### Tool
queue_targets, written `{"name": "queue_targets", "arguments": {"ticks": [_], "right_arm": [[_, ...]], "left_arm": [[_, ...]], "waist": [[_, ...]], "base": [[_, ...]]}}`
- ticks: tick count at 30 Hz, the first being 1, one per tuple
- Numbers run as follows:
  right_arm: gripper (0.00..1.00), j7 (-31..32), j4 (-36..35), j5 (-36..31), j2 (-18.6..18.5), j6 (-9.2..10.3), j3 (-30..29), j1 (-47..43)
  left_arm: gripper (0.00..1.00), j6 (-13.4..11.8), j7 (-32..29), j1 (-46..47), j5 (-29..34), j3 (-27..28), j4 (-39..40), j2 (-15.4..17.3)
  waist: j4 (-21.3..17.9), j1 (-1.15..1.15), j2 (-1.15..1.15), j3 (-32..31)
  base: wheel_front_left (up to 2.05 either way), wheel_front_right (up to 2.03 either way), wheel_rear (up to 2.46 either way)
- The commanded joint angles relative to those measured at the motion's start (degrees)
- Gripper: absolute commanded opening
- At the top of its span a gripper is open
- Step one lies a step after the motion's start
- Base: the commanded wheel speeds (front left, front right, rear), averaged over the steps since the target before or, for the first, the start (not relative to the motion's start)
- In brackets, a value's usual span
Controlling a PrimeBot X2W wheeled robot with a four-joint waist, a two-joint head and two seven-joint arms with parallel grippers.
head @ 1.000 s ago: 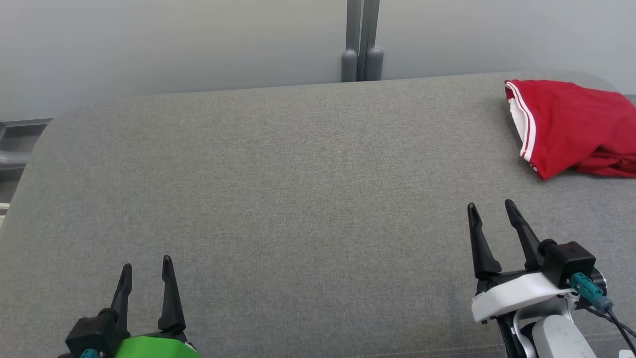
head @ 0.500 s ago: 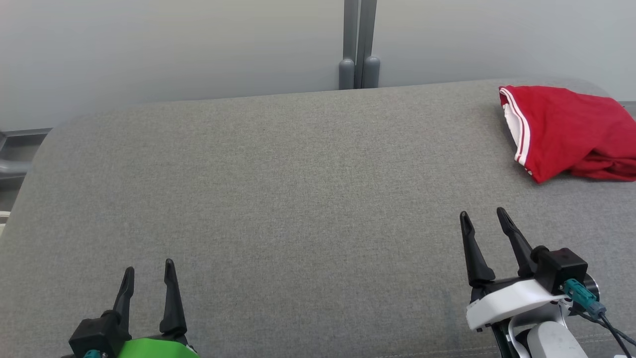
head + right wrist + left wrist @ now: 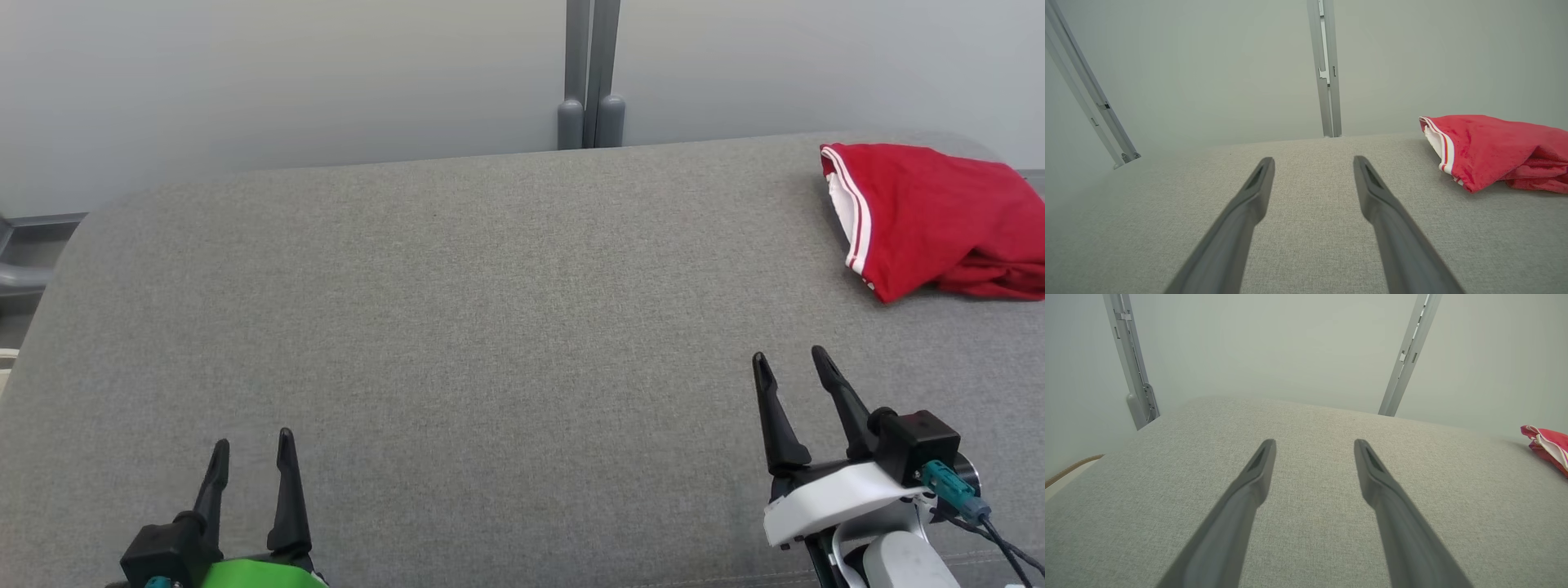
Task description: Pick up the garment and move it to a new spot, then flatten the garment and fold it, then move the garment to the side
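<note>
- Red garment (image 3: 931, 216), white-trimmed: you see it lying at the far right corner of the grey table (image 3: 490, 310), apparently bunched; the frame edge cuts off its right part.
- Your left gripper (image 3: 252, 439): jaws open and empty, at the near left.
- Your right gripper (image 3: 789, 354): jaws open and empty, near right, well apart from the garment.

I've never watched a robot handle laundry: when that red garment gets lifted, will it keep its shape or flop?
Probably flop: the red garment lies crumpled in soft folds, so it would likely droop from wherever it is pinched. It looks thin, so probably light. Pushed, it might bunch rather than slide on the woven grey cushion.
</note>
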State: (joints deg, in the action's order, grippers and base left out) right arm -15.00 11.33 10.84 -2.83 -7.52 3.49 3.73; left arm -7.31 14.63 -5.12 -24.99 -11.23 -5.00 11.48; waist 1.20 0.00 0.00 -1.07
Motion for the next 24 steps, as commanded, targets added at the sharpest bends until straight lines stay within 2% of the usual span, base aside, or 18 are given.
{"name": "queue_targets", "arguments": {"ticks": [1, 5, 14, 24], "right_arm": [[0.00, 0.01, 0.14, 0.00, 0.02, 0.00, 0.02, -0.03], [0.00, 0.22, 1.68, 0.80, 0.27, 0.00, -0.03, -0.95], [0.00, 3.71, 1.85, 13.21, -0.13, 0.01, -1.97, -0.35], [0.00, 6.28, 1.99, 22.06, -0.37, 0.01, -3.43, 0.12]], "left_arm": [[0.00, 0.05, -0.01, -0.01, -0.01, -0.02, -0.11, -0.02], [0.00, 0.19, -0.24, -0.30, -0.78, -0.22, -1.78, -0.53], [0.00, 2.36, -2.66, 1.81, -10.94, 1.57, -3.12, -1.65], [0.00, 4.01, -4.46, 3.44, -18.24, 2.90, -4.30, -2.48]], "waist": [[0.02, 0.00, 0.00, 0.00], [0.01, 0.00, 0.00, 0.00], [-0.10, 0.00, 0.00, 0.12], [-0.18, 0.00, 0.00, 0.21]], "base": [[0.00, 0.00, 0.00], [0.00, 0.00, 0.00], [0.00, 0.00, 0.00], [0.00, 0.00, 0.00]]}}
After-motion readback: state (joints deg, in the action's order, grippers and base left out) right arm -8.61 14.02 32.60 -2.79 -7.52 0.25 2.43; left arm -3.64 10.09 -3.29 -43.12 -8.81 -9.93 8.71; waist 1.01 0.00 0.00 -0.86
